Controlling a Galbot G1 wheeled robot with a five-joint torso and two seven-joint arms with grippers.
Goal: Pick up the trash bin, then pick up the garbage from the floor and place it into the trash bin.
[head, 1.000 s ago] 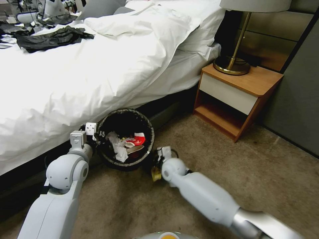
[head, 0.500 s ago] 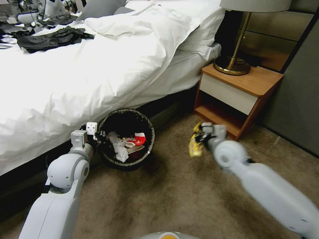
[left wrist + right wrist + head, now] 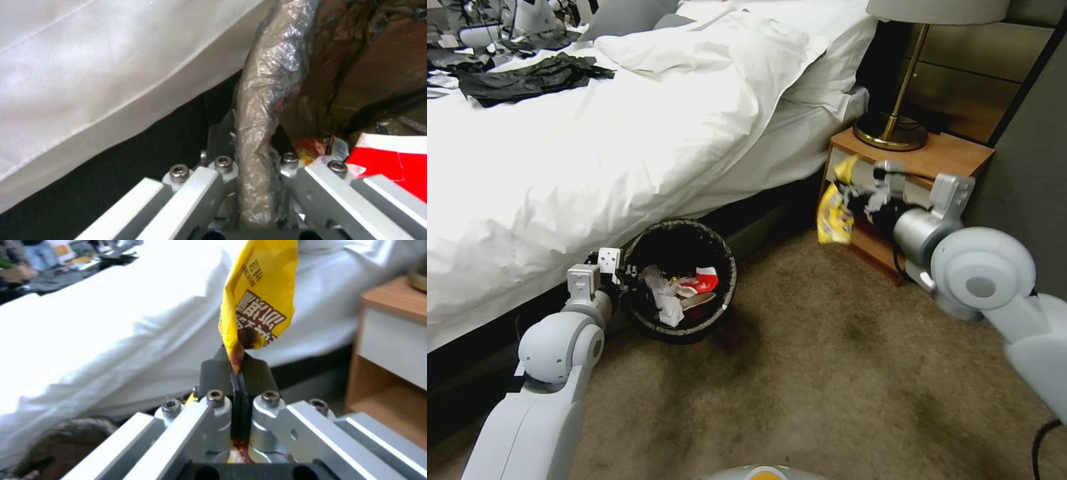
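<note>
**Yellow wrapper held aloft while the bin is gripped by its rim**

While the trash bin [image 3: 680, 280] is held up off the floor [image 3: 800, 387] at the side of the bed [image 3: 594, 153], its bag-covered rim is pinched between the jaws of the left gripper [image 3: 624, 272], as is seen close up in the left wrist view, where the folded bag edge [image 3: 262, 100] runs between them. Inside the bin, crumpled white tissue [image 3: 664, 293] and a red-and-white cup [image 3: 702, 280] are seen. The right gripper [image 3: 854, 195] is raised well apart from the bin, in front of the nightstand [image 3: 920, 173], and its jaws are pressed together on 1 corner of a yellow snack wrapper [image 3: 260, 296], which dangles free in the air. A brass lamp base [image 3: 890, 133] rests on the nightstand's top.
</note>
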